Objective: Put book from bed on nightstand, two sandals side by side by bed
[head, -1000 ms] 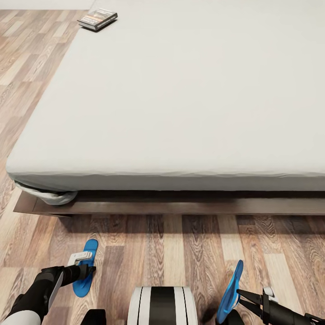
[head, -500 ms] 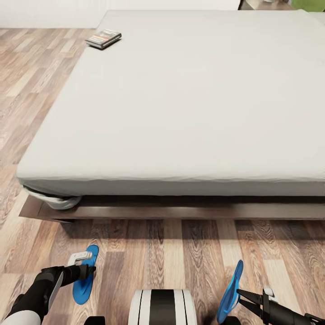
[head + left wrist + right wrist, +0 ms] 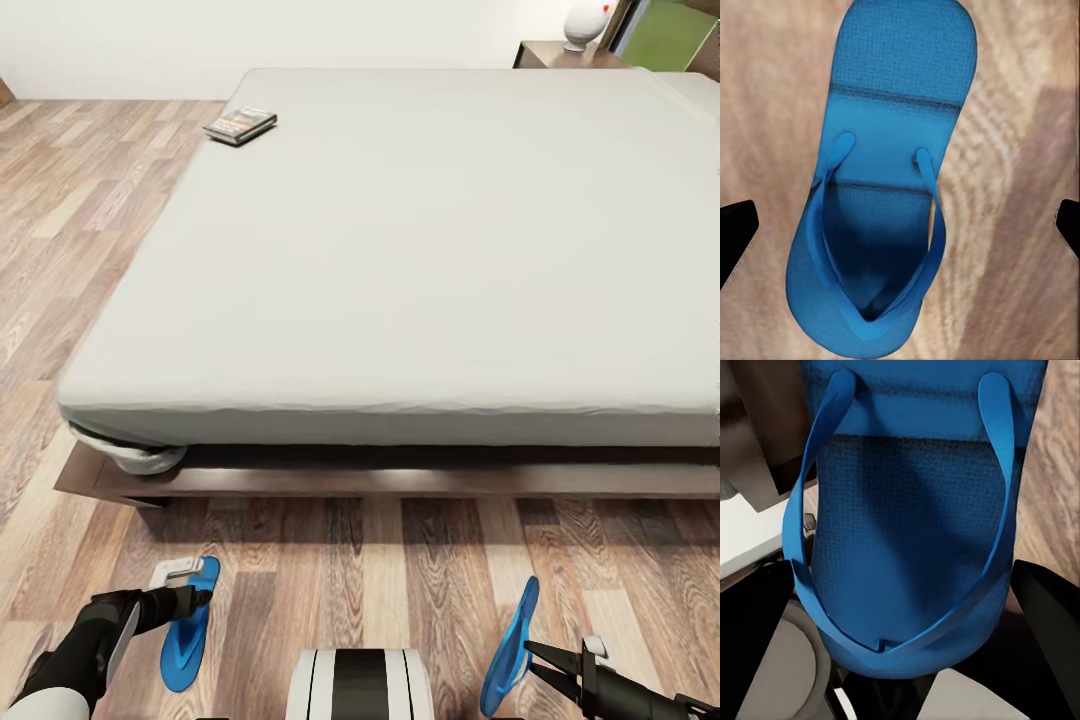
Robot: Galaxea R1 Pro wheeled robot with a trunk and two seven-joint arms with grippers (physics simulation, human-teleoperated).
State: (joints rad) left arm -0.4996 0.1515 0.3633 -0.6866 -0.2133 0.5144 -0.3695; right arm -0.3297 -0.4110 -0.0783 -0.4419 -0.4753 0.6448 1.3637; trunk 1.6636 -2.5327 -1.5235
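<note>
Sandals first: I see one blue sandal (image 3: 186, 626) lying flat on the wood-plank floor (image 3: 380, 570), directly under my left gripper (image 3: 205, 597). From the left wrist camera, that sandal (image 3: 889, 172) lies sole-down with its straps up, and the two dark fingertips (image 3: 735, 236) stand wide apart at either side of it, not touching it. I read the left gripper as spread and hovering.

The second sandal (image 3: 510, 648) stands on edge, tilted off the floor, at the tips of my right gripper (image 3: 532, 655). From the right wrist camera, this sandal (image 3: 911, 532) sits between the two dark fingers (image 3: 1050, 615), toe end nearest the wrist. The fingers flank its edges, but I cannot tell whether they are pressing on it.

Ahead of both grippers runs the bed (image 3: 420, 260), its dark wooden frame (image 3: 400, 480) close beyond the sandals. The book (image 3: 240, 124) lies flat on the mattress near its far corner, on the left gripper's side and well apart from both grippers. A dark nightstand (image 3: 560, 53) shows beyond the bed's far edge on the right gripper's side, with a white rounded object (image 3: 585, 22) on top.
</note>
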